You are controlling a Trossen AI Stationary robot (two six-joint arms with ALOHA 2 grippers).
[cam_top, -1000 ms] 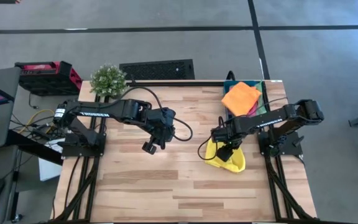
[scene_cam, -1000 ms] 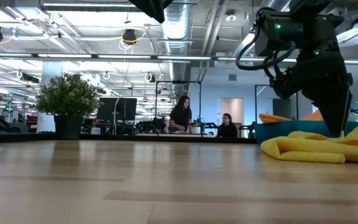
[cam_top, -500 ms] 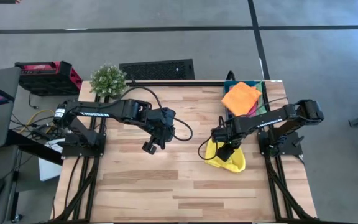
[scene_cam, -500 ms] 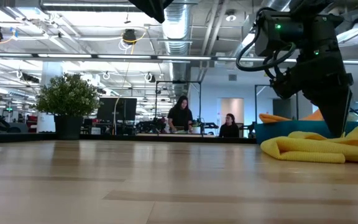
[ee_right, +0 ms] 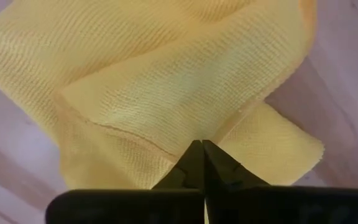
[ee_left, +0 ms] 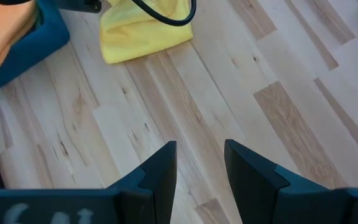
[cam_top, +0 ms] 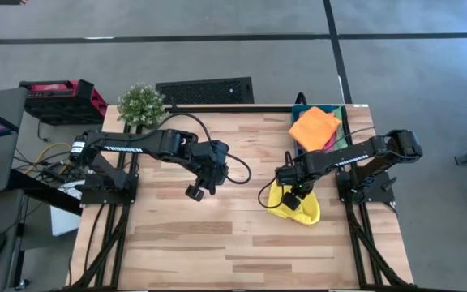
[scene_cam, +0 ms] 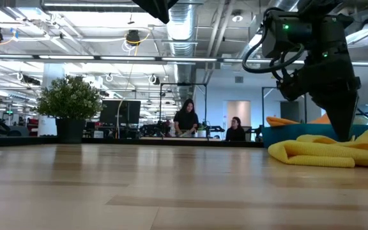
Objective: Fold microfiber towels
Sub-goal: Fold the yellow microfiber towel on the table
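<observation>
Plainly, the right gripper [cam_top: 292, 199] sits low on the crumpled yellow towel [cam_top: 302, 208], fingers pressed together on a fold of it near the table's right edge; the orange towel [cam_top: 314, 126] lies on top of the others in the teal bin [cam_top: 297, 111] just behind; the left gripper [cam_top: 194, 191] hangs mid-table with fingers spread, holding nothing. The risk, I judge, is a thin pinch; lifting could let the cloth slip, or drag it bunched instead of spreading flat.

floor [cam_top: 217, 24] grey — ceiling ducts [scene_cam: 184, 25] (exposed) | desks [scene_cam: 171, 135] behind — two people [scene_cam: 185, 118]
</observation>
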